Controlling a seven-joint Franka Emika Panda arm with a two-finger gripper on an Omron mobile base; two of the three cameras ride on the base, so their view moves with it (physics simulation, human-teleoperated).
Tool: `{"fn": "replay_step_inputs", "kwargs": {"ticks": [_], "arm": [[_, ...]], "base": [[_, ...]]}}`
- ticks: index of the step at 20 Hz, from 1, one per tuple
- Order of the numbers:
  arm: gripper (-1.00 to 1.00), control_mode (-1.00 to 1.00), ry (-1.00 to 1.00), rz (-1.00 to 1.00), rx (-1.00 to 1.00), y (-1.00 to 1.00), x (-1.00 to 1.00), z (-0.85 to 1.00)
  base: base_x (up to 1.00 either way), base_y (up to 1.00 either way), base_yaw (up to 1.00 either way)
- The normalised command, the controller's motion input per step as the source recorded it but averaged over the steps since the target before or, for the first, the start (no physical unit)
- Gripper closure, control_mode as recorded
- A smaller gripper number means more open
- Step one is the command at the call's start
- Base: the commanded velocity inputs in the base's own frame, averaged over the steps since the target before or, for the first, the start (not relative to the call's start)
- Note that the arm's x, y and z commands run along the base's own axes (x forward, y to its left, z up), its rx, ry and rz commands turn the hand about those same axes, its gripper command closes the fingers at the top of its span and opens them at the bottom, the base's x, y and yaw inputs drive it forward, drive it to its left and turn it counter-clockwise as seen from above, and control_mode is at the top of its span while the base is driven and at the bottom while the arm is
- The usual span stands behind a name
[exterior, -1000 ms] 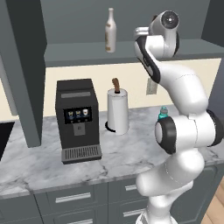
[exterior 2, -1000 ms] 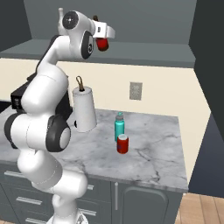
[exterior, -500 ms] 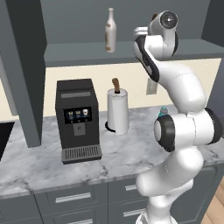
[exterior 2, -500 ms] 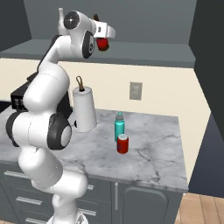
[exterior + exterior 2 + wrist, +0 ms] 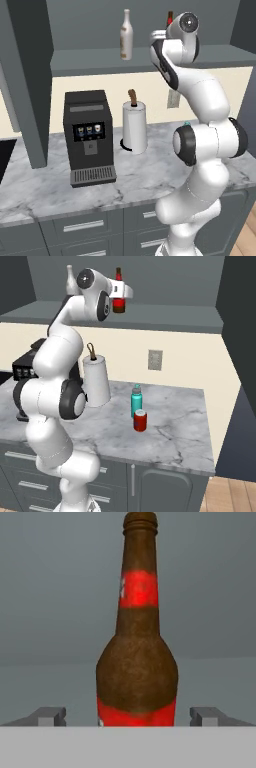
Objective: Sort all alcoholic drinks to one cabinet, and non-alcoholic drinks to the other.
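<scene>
The dark brown bottle (image 5: 137, 662) with red labels stands upright on the cabinet (image 5: 165, 318) shelf floor. My gripper (image 5: 129, 716) is open, with one fingertip (image 5: 47, 714) on each side of the bottle and a clear gap to both. From the right base view the brown bottle (image 5: 118, 298) stands right at the gripper (image 5: 122, 292). The pale cream bottle (image 5: 126, 36) stands further left on the same shelf (image 5: 90, 57). Down on the marble counter, the teal bottle (image 5: 136, 401) and the red can (image 5: 140, 420) stand side by side.
A black coffee machine (image 5: 87, 135) and a white paper-towel roll (image 5: 135, 125) stand on the counter (image 5: 45, 190) below the shelf. A wall outlet (image 5: 154, 359) is behind the drinks. Grey base drawers (image 5: 80, 227) run along the front.
The fingers have spread apart and let go of the brown bottle, which stays standing on the shelf. The arm has barely moved.
</scene>
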Motion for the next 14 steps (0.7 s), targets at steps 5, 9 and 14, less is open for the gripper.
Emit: {"fn": "replay_step_inputs", "kwargs": {"ticks": [5, 9, 14], "arm": [[-1.0, -1.0, 0.0, 0.01, 0.02, 0.02, -0.52, 0.0], [-1.0, -1.0, 0.0, 0.0, 0.05, 0.02, -1.0, -0.12], [-1.0, -1.0, 0.03, -0.01, 0.05, 0.15, -1.0, -0.29]], "base": [[0.0, 0.0, 0.0], [0.0, 0.0, 0.0], [0.0, 0.0, 0.0]]}}
